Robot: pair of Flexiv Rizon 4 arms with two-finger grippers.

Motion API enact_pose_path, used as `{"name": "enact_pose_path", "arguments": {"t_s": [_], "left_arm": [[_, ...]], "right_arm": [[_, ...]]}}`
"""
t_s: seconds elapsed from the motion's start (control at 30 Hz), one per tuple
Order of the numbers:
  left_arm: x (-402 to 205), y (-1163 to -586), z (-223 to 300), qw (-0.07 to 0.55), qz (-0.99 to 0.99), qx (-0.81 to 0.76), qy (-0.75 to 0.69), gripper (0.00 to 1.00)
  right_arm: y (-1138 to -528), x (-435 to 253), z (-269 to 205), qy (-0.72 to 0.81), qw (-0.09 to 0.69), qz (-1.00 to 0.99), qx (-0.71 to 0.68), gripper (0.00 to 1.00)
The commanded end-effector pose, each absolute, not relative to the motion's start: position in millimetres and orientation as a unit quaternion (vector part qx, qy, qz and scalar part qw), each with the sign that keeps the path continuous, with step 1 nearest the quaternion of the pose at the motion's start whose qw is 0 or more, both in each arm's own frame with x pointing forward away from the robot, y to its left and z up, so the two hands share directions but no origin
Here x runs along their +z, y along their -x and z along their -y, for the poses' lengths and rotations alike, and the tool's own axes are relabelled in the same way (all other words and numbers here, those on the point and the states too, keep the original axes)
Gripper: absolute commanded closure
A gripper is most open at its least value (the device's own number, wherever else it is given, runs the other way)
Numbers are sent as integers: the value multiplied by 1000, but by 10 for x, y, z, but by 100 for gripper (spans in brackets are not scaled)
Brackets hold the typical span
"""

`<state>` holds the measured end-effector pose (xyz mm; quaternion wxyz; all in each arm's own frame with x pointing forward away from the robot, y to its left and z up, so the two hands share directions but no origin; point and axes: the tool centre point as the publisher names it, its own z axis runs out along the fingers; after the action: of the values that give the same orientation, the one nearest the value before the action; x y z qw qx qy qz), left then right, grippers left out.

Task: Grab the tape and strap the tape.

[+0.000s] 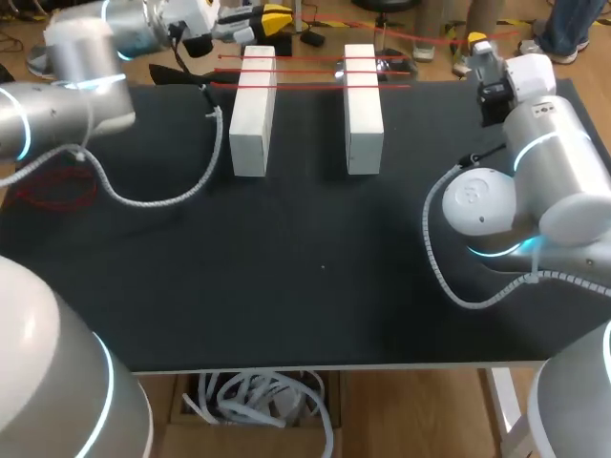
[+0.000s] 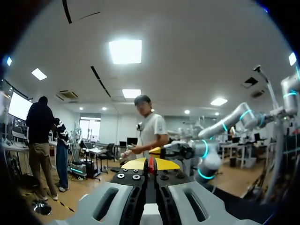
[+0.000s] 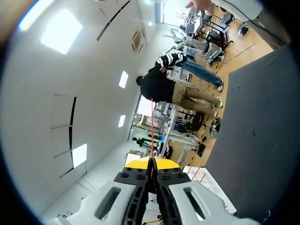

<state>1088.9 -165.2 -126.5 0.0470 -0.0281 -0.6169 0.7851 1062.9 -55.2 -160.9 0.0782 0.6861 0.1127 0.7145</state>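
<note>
Two white blocks (image 1: 253, 110) (image 1: 363, 105) stand side by side at the far end of the black table (image 1: 305, 277). Several strands of thin red tape (image 1: 305, 69) stretch across their far ends. My left gripper (image 1: 272, 19) hovers beyond the left block, past the table's far edge. In the left wrist view, the left gripper (image 2: 151, 164) is shut with a red sliver of tape (image 2: 151, 165) pinched between its yellow tips. My right gripper (image 1: 477, 43) is at the far right corner. In the right wrist view, the right gripper (image 3: 151, 163) is shut on the tape (image 3: 152, 131), which runs straight ahead from its fingers.
A loose red loop (image 1: 57, 188) lies near the table's left edge. My left arm's white cable (image 1: 158, 196) sags onto the table beside the left block. My right arm's elbow (image 1: 487, 205) hangs over the right side.
</note>
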Motion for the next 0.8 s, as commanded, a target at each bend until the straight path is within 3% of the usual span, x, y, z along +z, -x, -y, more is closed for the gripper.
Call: {"name": "enact_pose_path", "arguments": {"t_s": [0.03, 0.8], "left_arm": [[-1133, -10748, 1665, 36, 708, 705, 5, 100], [-1098, -10652, 1740, 21, 822, 569, -8, 100]], "right_arm": [[-10630, -1590, 548, -689, 79, -113, 712, 100], [-10630, -1590, 548, -689, 79, -113, 712, 100]]}}
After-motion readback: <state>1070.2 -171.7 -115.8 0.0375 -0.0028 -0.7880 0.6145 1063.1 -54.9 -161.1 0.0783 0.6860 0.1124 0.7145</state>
